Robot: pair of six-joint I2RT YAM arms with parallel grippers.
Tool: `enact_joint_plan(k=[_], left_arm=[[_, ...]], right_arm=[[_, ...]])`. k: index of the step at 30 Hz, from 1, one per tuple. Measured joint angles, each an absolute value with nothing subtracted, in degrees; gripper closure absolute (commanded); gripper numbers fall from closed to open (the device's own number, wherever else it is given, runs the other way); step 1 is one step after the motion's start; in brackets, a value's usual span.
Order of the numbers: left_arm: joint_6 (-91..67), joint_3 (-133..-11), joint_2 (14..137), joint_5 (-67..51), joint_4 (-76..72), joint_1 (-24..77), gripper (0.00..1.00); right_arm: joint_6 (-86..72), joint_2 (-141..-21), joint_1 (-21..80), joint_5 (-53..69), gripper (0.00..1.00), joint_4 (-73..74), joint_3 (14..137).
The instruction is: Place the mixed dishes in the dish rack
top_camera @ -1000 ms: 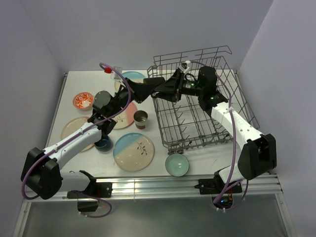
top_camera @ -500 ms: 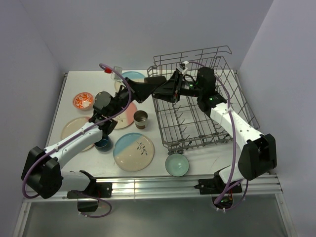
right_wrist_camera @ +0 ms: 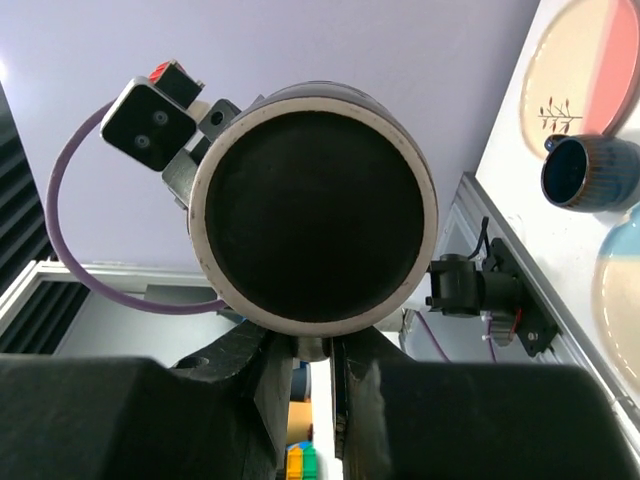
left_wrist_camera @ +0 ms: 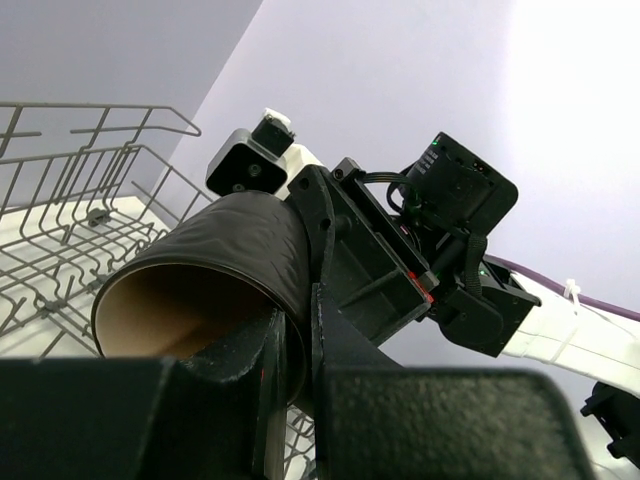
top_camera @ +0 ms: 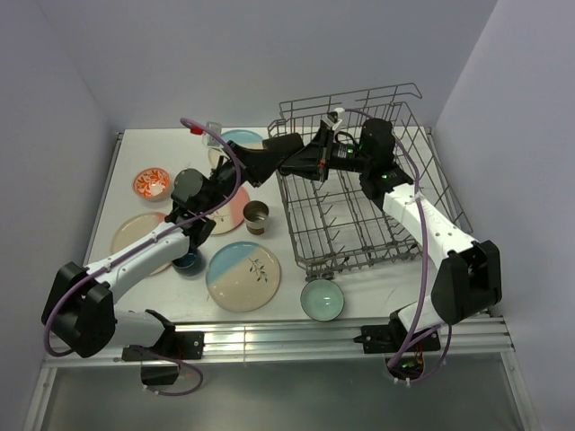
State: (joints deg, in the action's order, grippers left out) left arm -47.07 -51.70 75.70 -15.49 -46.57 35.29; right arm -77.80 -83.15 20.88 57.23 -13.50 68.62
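Note:
A dark mug (top_camera: 286, 154) with a brown inside hangs in the air over the left edge of the dish rack (top_camera: 359, 206), held from both sides. My left gripper (top_camera: 273, 154) is shut on its rim, one finger inside and one outside (left_wrist_camera: 295, 340). My right gripper (top_camera: 303, 163) is shut on a part under the mug's base end (right_wrist_camera: 318, 350), probably the handle. The right wrist view looks at the mug's round bottom (right_wrist_camera: 312, 205). In the left wrist view the mug (left_wrist_camera: 230, 250) lies on its side, mouth towards the camera.
On the table stand an orange-red bowl (top_camera: 151, 183), a cream plate (top_camera: 135, 235), a pink plate (top_camera: 229, 208), a blue plate (top_camera: 243, 275), a teal-edged plate (top_camera: 241, 139), a steel cup (top_camera: 257, 215), a dark-blue mug (top_camera: 187, 261) and a pale teal bowl (top_camera: 321, 299).
My right gripper has closed on the mug that my left gripper holds. Both arms and the mug have barely moved.

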Motion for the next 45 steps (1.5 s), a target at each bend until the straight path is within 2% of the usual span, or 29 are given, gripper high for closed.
enact_joint_plan(k=[2, 5, 6, 8, 9, 12, 15, 23, 26, 29, 31, 34, 40, 45], left_arm=[[-47.5, -51.7, 76.1, -15.5, -47.4, 35.4, 0.92], [-47.9, -51.7, 76.7, -15.5, -48.3, 35.7, 0.74], [-48.3, -51.7, 76.8, -15.5, -48.6, 35.8, 0.65], [-49.3, -51.7, 76.9, -15.6, -49.2, 36.1, 0.57], [-49.5, -51.7, 76.9, -15.5, -49.5, 36.3, 0.49], [-50.3, -51.7, 76.8, -15.6, -50.0, 36.7, 0.36], [-50.4, -51.7, 76.6, -15.6, -49.6, 37.0, 0.30], [-48.3, -51.7, 74.7, -15.4, -44.5, 37.0, 0.24], [-44.3, -52.1, 72.2, -14.1, -39.3, 37.1, 0.21], [-39.2, -54.5, 69.3, -11.6, -30.6, 37.2, 0.13], [-35.6, -56.8, 66.6, -8.6, -23.3, 37.2, 0.10], [-31.9, -57.9, 61.6, -4.1, -14.9, 37.2, 0.08], [-28.5, -52.8, 48.8, 4.4, -4.6, 37.2, 0.06], [-29.3, -43.9, 39.9, 9.7, 1.0, 37.2, 0.05]], right_arm=[[-78.0, -83.2, 20.5, 57.9, 1.00, -14.1, 68.5], [-78.2, -83.2, 19.8, 58.9, 1.00, -15.2, 68.0], [-77.9, -83.3, 19.6, 59.3, 1.00, -15.5, 67.9], [-77.2, -83.5, 19.2, 59.7, 1.00, -16.0, 67.9], [-76.8, -83.6, 19.0, 59.9, 1.00, -16.1, 67.8], [-75.2, -83.7, 18.1, 60.2, 1.00, -16.3, 67.7], [-73.7, -83.8, 16.8, 60.5, 1.00, -16.3, 67.2], [-71.0, -84.3, 11.6, 60.6, 1.00, -16.2, 67.0], [-65.7, -84.5, 8.4, 59.8, 1.00, -11.7, 68.1], [-53.3, -85.7, 5.0, 56.3, 1.00, 1.1, 73.9], [-41.7, -87.0, 3.4, 49.7, 1.00, 11.8, 80.8], [-28.1, -87.8, 2.3, 37.9, 1.00, 20.2, 88.0], [-8.5, -91.8, 2.6, 19.7, 1.00, 27.7, 96.8], [11.2, -99.4, 2.6, 16.8, 1.00, 29.7, 99.5]])
